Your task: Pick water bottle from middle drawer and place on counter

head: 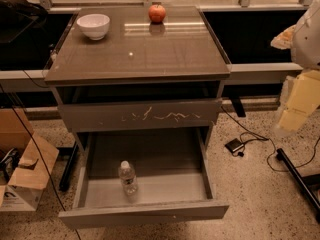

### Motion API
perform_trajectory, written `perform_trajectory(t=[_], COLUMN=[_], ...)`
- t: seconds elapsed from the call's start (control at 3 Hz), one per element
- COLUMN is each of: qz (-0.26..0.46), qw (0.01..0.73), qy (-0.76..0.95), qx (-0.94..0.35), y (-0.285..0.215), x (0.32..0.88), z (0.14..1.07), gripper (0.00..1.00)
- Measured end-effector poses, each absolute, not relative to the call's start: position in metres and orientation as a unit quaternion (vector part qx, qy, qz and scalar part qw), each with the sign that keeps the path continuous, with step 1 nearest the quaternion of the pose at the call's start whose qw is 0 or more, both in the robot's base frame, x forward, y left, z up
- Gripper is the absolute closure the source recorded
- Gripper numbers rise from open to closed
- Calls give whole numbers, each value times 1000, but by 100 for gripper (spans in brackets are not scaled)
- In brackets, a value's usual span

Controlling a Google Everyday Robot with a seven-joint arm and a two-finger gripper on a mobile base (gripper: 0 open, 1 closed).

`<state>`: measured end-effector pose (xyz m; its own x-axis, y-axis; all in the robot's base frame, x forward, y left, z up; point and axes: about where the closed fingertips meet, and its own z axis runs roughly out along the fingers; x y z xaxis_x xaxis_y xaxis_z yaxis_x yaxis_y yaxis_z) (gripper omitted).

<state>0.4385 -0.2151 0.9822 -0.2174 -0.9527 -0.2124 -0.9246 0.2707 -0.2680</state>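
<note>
The water bottle (128, 177), clear with a white cap, stands upright on the grey floor of the middle drawer (150, 190). The drawer is pulled fully open below the drawer front with pale scratch marks (145, 116). The glossy counter (145, 51) tops the cabinet. My gripper (296, 104), a pale yellowish blurred shape, hangs at the far right edge of the view. It is well right of the cabinet, above floor level, far from the bottle, and holds nothing I can see.
A white bowl (93, 25) sits at the counter's back left and a red apple (157, 13) at its back middle. A cardboard box (22, 176) stands on the floor at left. Cables and a small black device (234, 145) lie on the floor at right, beside a black bar (299, 180).
</note>
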Motion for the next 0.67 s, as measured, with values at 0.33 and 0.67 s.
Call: perform_trajectory(t=[0.33, 0.67], qz=[-42, -5], qw=[169, 187], qy=[779, 772], qx=[-602, -608], y=[-215, -204], x=[438, 440], z=[982, 975], gripper=[0, 0])
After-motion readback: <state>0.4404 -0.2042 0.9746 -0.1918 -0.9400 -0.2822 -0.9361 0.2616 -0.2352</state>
